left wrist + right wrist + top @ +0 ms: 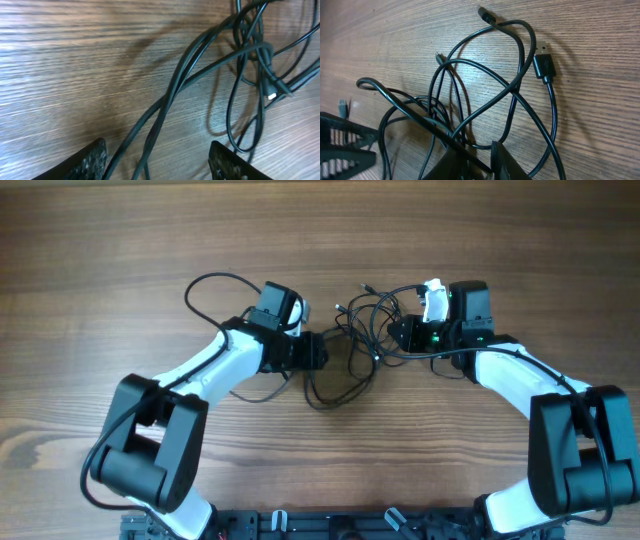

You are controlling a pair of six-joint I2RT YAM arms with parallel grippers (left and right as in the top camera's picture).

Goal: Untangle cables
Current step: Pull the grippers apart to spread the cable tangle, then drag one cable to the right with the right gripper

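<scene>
Overhead — left gripper (pixel 320 352), right gripper (pixel 398 332) flank cables (pixel 358 330) — wide table (pixel 100 240) around.

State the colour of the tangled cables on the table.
The cables are black; the right wrist view shows this best.

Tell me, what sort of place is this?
Probably a robotics lab or test bench: two robot arms mounted at a plain wooden table, with a tangle of thin black cables between them.
</scene>
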